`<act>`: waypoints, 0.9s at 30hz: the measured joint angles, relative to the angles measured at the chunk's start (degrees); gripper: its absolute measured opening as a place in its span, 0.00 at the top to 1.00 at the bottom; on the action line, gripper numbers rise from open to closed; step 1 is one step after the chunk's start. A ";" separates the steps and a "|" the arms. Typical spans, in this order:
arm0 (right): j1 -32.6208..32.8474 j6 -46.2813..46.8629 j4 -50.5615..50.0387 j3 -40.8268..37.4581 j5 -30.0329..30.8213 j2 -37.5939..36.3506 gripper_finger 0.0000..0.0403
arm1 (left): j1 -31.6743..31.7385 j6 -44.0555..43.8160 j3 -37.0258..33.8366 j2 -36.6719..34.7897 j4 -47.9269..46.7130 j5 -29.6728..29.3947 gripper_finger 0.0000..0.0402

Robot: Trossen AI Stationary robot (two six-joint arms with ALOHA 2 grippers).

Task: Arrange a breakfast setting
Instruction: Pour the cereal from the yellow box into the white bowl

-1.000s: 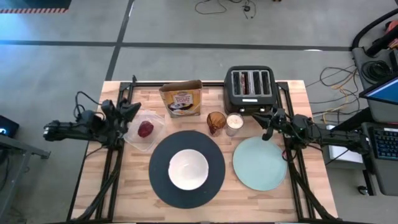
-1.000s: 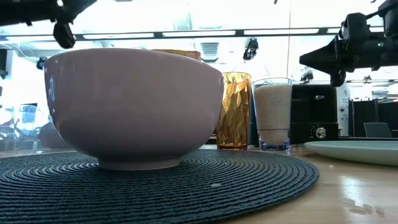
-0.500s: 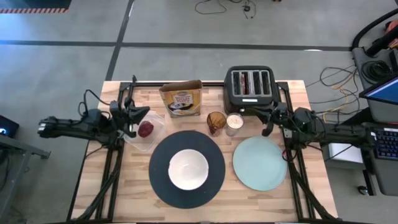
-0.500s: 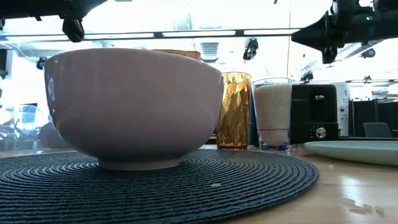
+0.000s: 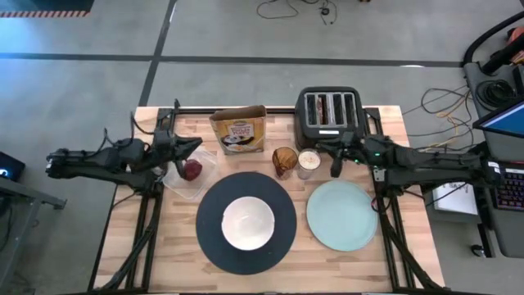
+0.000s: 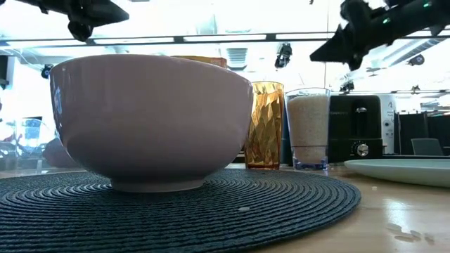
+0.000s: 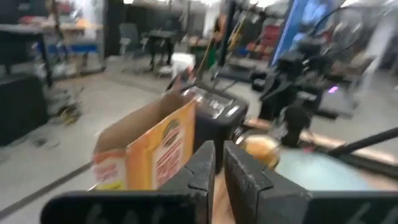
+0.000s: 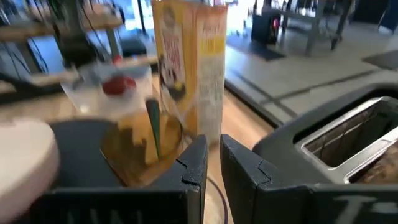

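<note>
- The white bowl [image 5: 247, 223] sits in the middle of the large black round plate [image 5: 210, 246], at the table's near centre; the low view shows the bowl [image 6: 148, 119] upright on the plate's woven surface [image 6: 281, 204].
- The pale green plate [image 5: 341, 215] lies just right of the black plate, bare.
- The dark red fruit [image 5: 191, 170] rests in a clear container [image 5: 201, 179] left of the black plate.
- The cereal box [image 5: 239, 130] stands upright at the back, beside the black toaster [image 5: 329, 115].
- An amber glass [image 5: 284, 160] and a clear glass [image 5: 309, 163] stand between the toaster and the plates.
- The left gripper [image 5: 174, 146] hovers over the container's far edge, jaws nearly together, holding nothing [image 7: 217, 163].
- The right gripper [image 5: 334, 156] hangs just beside the clear glass, jaws narrowly apart, empty [image 8: 211, 163].
</note>
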 joint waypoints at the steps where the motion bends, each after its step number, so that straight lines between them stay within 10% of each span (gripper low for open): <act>1: 0.01 -0.44 -0.26 0.25 -0.03 0.83 0.92 | 0.00 -0.19 0.95 0.55 -2.20 -0.57 0.94; 20: 0.01 -0.67 1.30 1.01 -0.07 6.38 0.92 | 0.00 -1.99 1.84 5.76 -10.70 -10.31 0.32; 27: 0.01 -2.66 1.33 1.01 -0.17 6.36 0.92 | 0.18 0.09 1.53 7.88 -10.59 -10.79 0.28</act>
